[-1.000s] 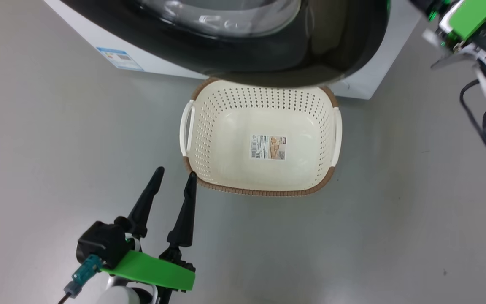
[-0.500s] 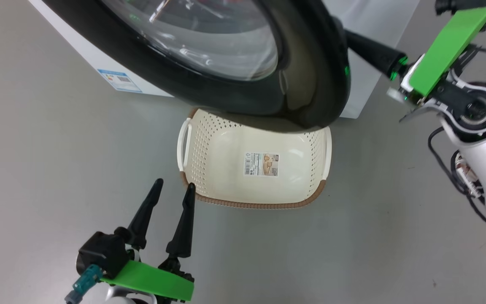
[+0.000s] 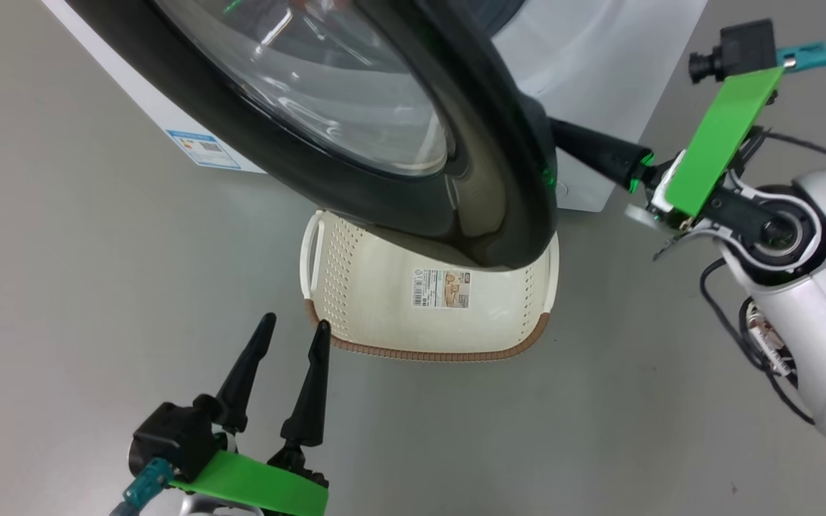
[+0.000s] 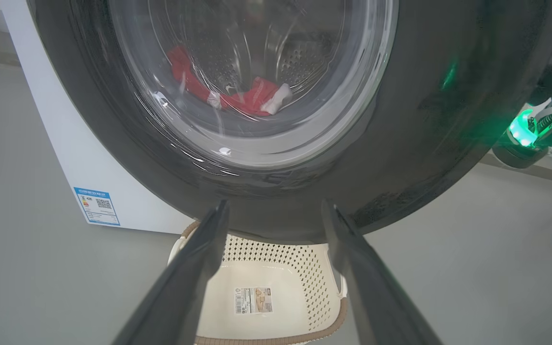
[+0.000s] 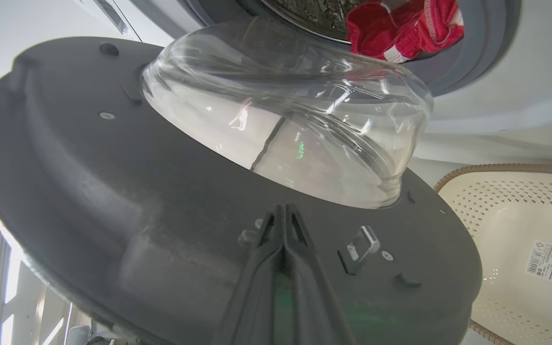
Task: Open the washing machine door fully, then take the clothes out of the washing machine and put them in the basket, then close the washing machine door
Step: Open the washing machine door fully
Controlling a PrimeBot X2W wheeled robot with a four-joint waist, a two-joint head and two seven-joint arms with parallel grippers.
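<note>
While the washing machine door hangs part-open over the far half of the basket, I've got my right gripper behind it, fingers pressed together, tips at the grey inner face just under the glass bowl, beside the latch hook. Left gripper hovers low by the basket's near-left corner, fingers apart, holding nothing. Basket sits on the floor, right in front of the washing machine. Clothes, red with white trim, lie inside the drum.
</note>
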